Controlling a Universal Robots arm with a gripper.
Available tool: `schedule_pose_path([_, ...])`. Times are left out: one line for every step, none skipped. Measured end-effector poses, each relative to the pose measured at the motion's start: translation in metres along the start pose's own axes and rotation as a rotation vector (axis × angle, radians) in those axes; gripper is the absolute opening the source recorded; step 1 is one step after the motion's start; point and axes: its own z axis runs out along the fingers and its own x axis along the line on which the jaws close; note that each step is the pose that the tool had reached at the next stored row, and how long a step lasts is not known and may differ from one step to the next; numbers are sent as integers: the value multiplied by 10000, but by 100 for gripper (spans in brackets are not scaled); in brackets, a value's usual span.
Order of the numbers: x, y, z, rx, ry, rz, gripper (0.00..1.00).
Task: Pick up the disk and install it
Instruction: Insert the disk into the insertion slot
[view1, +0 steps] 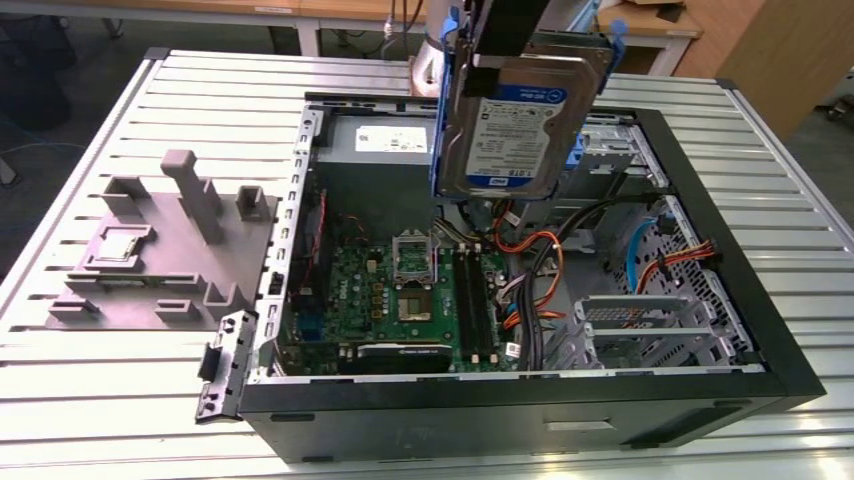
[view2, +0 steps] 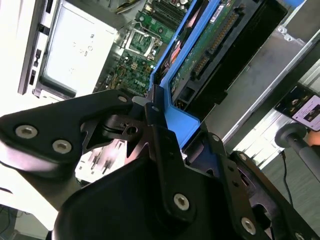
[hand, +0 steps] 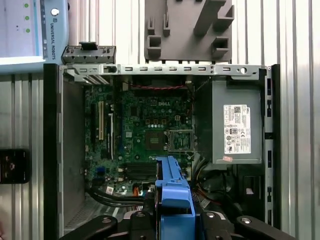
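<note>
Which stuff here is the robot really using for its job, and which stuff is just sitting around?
For the job:
the disk
the gripper, clamped on the disk's blue frame
the open computer case, under the disk

Just lying about:
the grey plastic stand, beside the case
a small dark object on the table

On a ribbed metal table (view1: 107, 390): a black computer case (view1: 534, 425), lying on its side with the open face up, taking up the middle and the exterior view's right. Just beside it, on the exterior view's left, a grey plastic fixture (view1: 160, 250) with upright posts, flat on the slats.
</note>
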Motion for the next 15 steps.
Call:
schedule_pose_path([12, -2, 1, 0, 4, 0, 36])
schedule_pose_path([34, -2, 3, 0, 7, 1, 36])
schedule_pose_path([62, -3, 5, 1, 9, 0, 36])
schedule_pose_path([92, -4, 8, 1, 10, 1, 36])
schedule_pose_path([126, -5, 10, 2, 11, 0, 36])
schedule_pose_path([159, -6, 12, 1, 13, 0, 36])
schedule_pose_path([189, -7, 14, 1, 15, 1, 36])
schedule_pose_path([221, -9, 19, 1, 16, 1, 36])
schedule_pose_path([250, -12, 24, 1, 15, 1, 36])
schedule_pose_path([271, -20, 30, 2, 15, 0, 36])
schedule_pose_path([283, -33, 34, 1, 19, 0, 36])
schedule_pose_path([293, -50, 39, 1, 20, 1, 36])
schedule_pose_path([298, -74, 45, 2, 19, 1, 36])
schedule_pose_path([300, -102, 48, 2, 24, 1, 36])
schedule_pose_path([302, -132, 52, 1, 28, 0, 36])
